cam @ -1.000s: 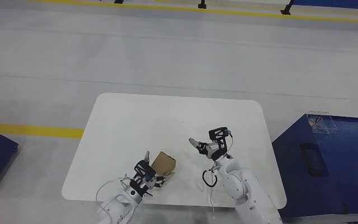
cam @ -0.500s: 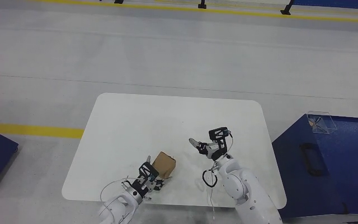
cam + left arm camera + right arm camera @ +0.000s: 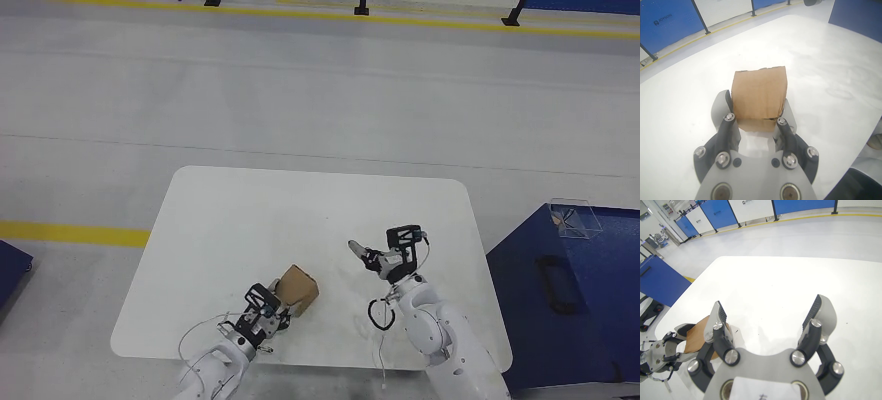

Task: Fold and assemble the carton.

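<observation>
A small brown carton (image 3: pixel 297 287) stands on the white table (image 3: pixel 300 200) near its front edge. In the left wrist view the carton (image 3: pixel 759 92) sits between both grey fingers, which press its two sides; my left gripper (image 3: pixel 757 102) is shut on it. From above, the left gripper (image 3: pixel 272 308) holds the carton's near end. My right gripper (image 3: pixel 366 256) hovers over the table a short way to the right of the carton, open, with nothing between its fingers (image 3: pixel 720 311). The right wrist view also catches the carton (image 3: pixel 696 336) and the left gripper (image 3: pixel 682 341) off to one side.
A blue cabinet (image 3: pixel 560 290) stands beside the table's right edge with a clear plastic box (image 3: pixel 575 215) on top. Blue and white partition panels (image 3: pixel 719 211) line the far floor. The table's back half is bare white surface.
My left gripper has slid forward onto the carton and closed on its sides, nudging it slightly right. My right gripper has drifted a little to the right, still open.
</observation>
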Robot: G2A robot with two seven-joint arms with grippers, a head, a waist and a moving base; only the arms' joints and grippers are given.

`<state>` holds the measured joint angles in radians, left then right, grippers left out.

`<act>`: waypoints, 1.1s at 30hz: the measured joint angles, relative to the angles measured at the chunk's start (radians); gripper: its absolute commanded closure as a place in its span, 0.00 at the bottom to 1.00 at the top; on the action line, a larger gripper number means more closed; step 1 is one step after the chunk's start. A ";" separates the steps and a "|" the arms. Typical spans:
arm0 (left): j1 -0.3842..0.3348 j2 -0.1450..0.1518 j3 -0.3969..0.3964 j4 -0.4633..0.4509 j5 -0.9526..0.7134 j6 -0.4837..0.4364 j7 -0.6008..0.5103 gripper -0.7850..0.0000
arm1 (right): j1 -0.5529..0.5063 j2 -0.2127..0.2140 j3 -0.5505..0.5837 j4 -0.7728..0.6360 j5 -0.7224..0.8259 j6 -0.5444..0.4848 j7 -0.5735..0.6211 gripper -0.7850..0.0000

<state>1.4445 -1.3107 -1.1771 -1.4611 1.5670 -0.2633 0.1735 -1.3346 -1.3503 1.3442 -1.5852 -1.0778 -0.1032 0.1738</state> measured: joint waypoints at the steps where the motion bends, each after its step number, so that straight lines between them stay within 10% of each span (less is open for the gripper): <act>1: 0.004 0.000 -0.001 -0.008 -0.018 -0.003 -0.003 1.00 | -0.005 0.002 0.013 -0.008 0.007 0.001 -0.003 0.00; 17: 0.024 -0.034 -0.046 -0.150 -1.075 0.120 -0.561 1.00 | -0.060 0.016 0.130 -0.065 0.115 0.017 0.012 0.00; 25: -0.031 -0.036 -0.028 -0.084 -1.213 0.222 -0.689 1.00 | -0.037 0.015 0.094 -0.036 0.108 0.003 0.031 0.00; 27: -0.045 -0.036 -0.024 -0.066 -1.210 0.244 -0.691 0.58 | -0.035 0.015 0.092 -0.034 0.108 0.002 0.032 0.00; 28: -0.049 -0.036 -0.022 -0.060 -1.205 0.251 -0.687 0.14 | -0.035 0.015 0.092 -0.035 0.108 0.002 0.032 0.00; 29: -0.053 -0.036 -0.022 -0.054 -1.202 0.261 -0.684 0.00 | -0.036 0.015 0.092 -0.035 0.108 0.002 0.032 0.00; 33: -0.054 -0.033 -0.036 -0.052 -1.207 0.288 -0.678 0.00 | -0.036 0.015 0.092 -0.035 0.108 0.002 0.032 0.00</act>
<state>1.3907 -1.3434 -1.2127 -1.5134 0.3602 0.0249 -0.5045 -1.3702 -1.3350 1.4366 -1.6202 -0.9697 -0.1008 0.2058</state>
